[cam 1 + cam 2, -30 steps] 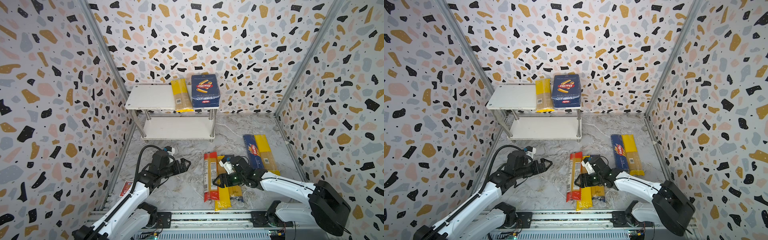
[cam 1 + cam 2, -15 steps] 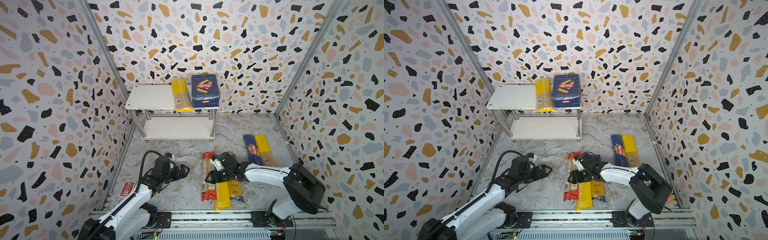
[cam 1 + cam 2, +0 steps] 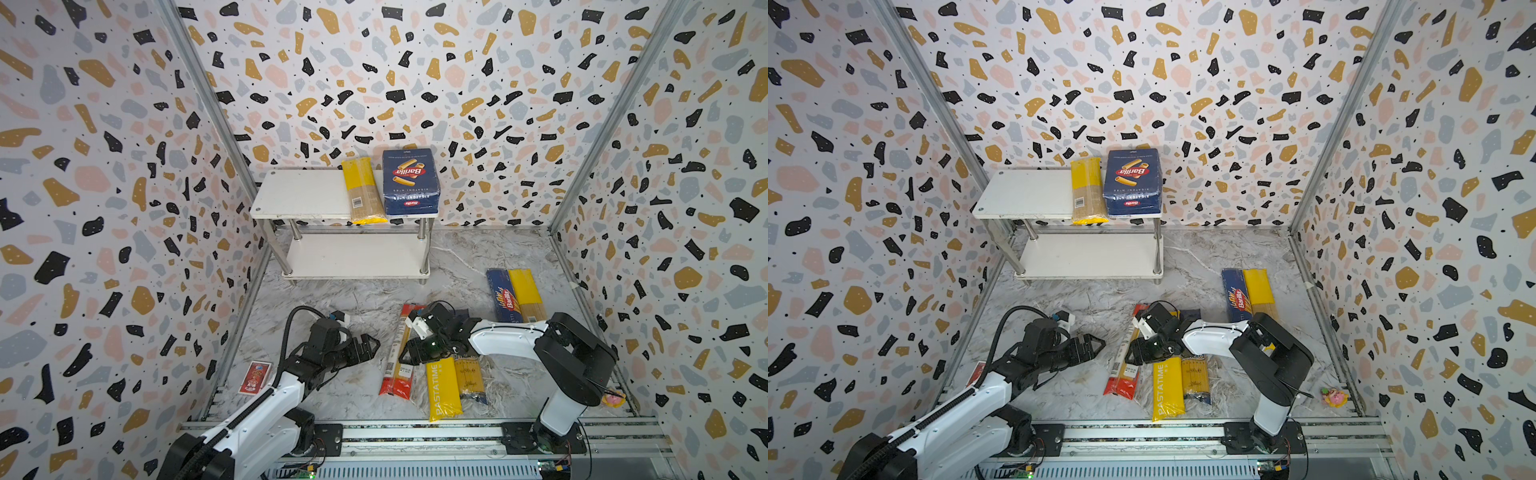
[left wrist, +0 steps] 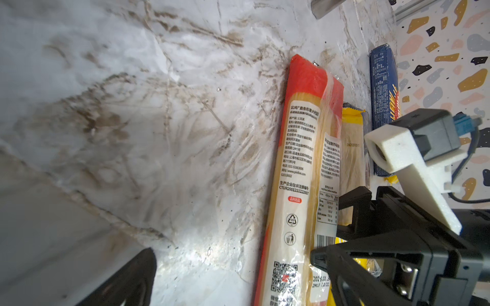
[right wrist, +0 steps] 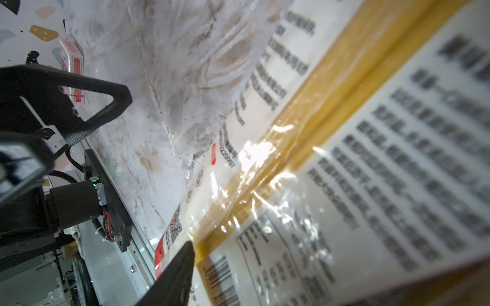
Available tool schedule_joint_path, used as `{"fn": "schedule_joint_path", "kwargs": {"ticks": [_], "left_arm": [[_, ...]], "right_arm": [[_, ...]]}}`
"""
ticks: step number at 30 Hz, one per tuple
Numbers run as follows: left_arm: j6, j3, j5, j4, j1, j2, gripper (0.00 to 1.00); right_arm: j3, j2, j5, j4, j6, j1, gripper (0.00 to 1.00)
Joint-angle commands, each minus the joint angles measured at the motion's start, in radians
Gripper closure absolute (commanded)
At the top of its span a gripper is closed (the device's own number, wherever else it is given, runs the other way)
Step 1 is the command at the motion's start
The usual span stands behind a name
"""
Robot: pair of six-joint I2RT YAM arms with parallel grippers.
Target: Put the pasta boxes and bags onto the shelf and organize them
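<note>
In the lower middle of both top views, the red-ended bag (image 3: 397, 370) lies flat on the marble floor (image 3: 332, 299), label side up. Its long axis runs nearly up and down the frame, with the far end leaning a little to the right. The right gripper (image 3: 409, 356) reaches in from the right to the bag's right edge at about mid-length. Whether it is clamped on the bag cannot be told: the right wrist view is filled with blurred label and shows a single dark fingertip (image 5: 180, 265). Just right of it lies the PASTATIME bag (image 3: 443, 388), parallel, its far half hidden under the gripper. Beside that is the blue-and-yellow bag (image 3: 469, 378), partly covered by the right arm, its lettering unreadable. The left gripper (image 3: 371, 349) sits left of the red-ended bag, apart from it, pointing right, with its jaws spread wide and empty. At middle right, the spaghetti box (image 3: 503, 295) and a yellow-ended bag (image 3: 527, 295) lie touching, long axes up-down, near ends cut off by the arm. At upper centre, the shelf (image 3: 303, 193) carries the rigatoni box (image 3: 410, 180) flat at the right end of its top board. Another yellow-ended bag (image 3: 362, 191) lies against the box's left side, front to back, overhanging the front edge.
</note>
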Motion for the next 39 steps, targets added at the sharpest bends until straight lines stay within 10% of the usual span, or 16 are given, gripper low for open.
{"fn": "schedule_joint_path", "kwargs": {"ticks": [1, 17, 39], "left_arm": [[-0.017, -0.002, 0.046, 0.102, -0.013, 0.029, 0.00], [-0.005, 0.083, 0.120, 0.277, -0.156, 0.299, 0.00], [-0.026, 0.143, 0.192, 0.456, -0.265, 0.568, 0.08]], "right_arm": [[-0.022, -0.065, -0.025, 0.025, -0.014, -0.026, 0.36], [-0.163, -0.260, -0.100, 0.031, -0.023, -0.153, 0.30], [-0.094, -0.102, -0.181, 0.087, 0.001, -0.279, 0.37]]}}
